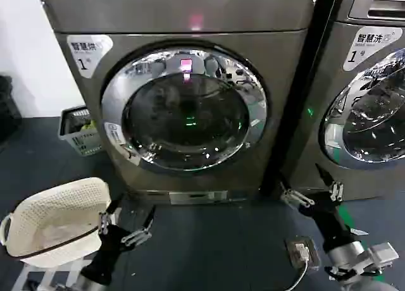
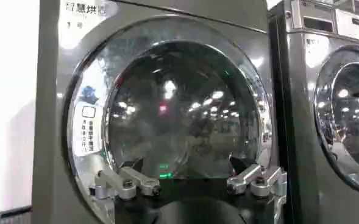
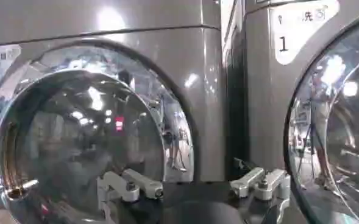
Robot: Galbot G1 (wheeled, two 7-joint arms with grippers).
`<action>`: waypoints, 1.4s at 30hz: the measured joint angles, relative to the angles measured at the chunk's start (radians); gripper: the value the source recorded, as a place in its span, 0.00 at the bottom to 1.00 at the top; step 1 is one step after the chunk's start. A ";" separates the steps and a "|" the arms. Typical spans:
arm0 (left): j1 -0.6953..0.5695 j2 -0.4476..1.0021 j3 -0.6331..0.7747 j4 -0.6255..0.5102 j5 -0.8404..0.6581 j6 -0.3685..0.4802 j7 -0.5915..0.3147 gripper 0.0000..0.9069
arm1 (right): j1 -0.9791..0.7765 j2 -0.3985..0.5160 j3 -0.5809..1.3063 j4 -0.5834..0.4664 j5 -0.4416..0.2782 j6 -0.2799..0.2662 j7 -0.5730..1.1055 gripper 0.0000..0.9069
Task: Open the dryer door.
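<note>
I judge the door's right rim the spot to hook, so I'd bring the right end effector (image 1: 314,191), fingers apart at lower right, up to it. The left end effector (image 1: 126,222), also apart, waits lower left. The dryer door (image 1: 184,109), shut, sits centre frame: chrome ring, dark glass.

Left gripper (image 1: 126,224) low, fingers spread, right gripper (image 1: 311,190) low, fingers spread
</note>
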 joint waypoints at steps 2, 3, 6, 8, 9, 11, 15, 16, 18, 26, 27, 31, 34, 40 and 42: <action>-0.001 0.000 0.003 -0.009 -0.004 0.011 -0.001 1.00 | 0.014 -0.020 -0.011 -0.008 0.037 -0.002 -0.019 1.00; -0.001 0.001 0.005 -0.012 0.000 0.017 -0.003 1.00 | 0.025 -0.034 -0.017 -0.013 0.056 -0.006 -0.019 1.00; 0.003 0.012 0.011 -0.017 0.010 0.053 -0.017 1.00 | 0.080 -0.093 -0.041 -0.035 0.153 -0.051 -0.031 1.00; 0.008 0.021 0.016 -0.027 0.020 0.081 -0.025 1.00 | 0.124 -0.142 -0.057 -0.050 0.214 -0.076 -0.038 1.00; 0.010 0.024 0.020 -0.035 0.024 0.099 -0.029 1.00 | 0.146 -0.171 -0.069 -0.061 0.234 -0.079 -0.049 1.00; 0.008 0.026 0.024 -0.049 0.046 0.127 -0.037 1.00 | 0.189 -0.236 -0.100 -0.086 0.263 -0.067 -0.053 1.00; 0.016 0.026 0.036 -0.054 0.062 0.131 -0.039 1.00 | 0.271 -0.351 -0.188 -0.162 0.280 -0.050 -0.050 1.00; 0.017 0.023 0.038 -0.054 0.064 0.131 -0.039 1.00 | 0.293 -0.371 -0.216 -0.183 0.282 -0.048 -0.047 1.00; 0.021 0.017 0.043 -0.054 0.077 0.131 -0.036 1.00 | 0.336 -0.401 -0.271 -0.224 0.282 -0.046 -0.041 1.00; 0.035 0.002 0.058 -0.057 0.098 0.123 -0.027 1.00 | 0.547 -0.465 -0.494 -0.365 0.272 -0.038 -0.005 1.00; 0.032 0.000 0.059 -0.057 0.111 0.126 -0.027 1.00 | 0.574 -0.466 -0.518 -0.378 0.270 -0.057 -0.010 1.00; 0.025 -0.003 0.063 -0.063 0.115 0.153 -0.013 1.00 | 0.653 -0.450 -0.587 -0.416 0.240 -0.075 0.007 1.00; 0.023 -0.016 0.064 -0.064 0.118 0.169 -0.009 1.00 | 0.701 -0.429 -0.633 -0.446 0.223 -0.058 0.002 1.00; 0.036 -0.039 0.074 -0.052 0.141 0.166 -0.008 1.00 | 0.797 -0.388 -0.730 -0.506 0.216 -0.059 0.001 1.00; 0.041 -0.043 0.072 -0.052 0.140 0.166 -0.007 1.00 | 0.829 -0.371 -0.763 -0.525 0.215 -0.065 0.005 1.00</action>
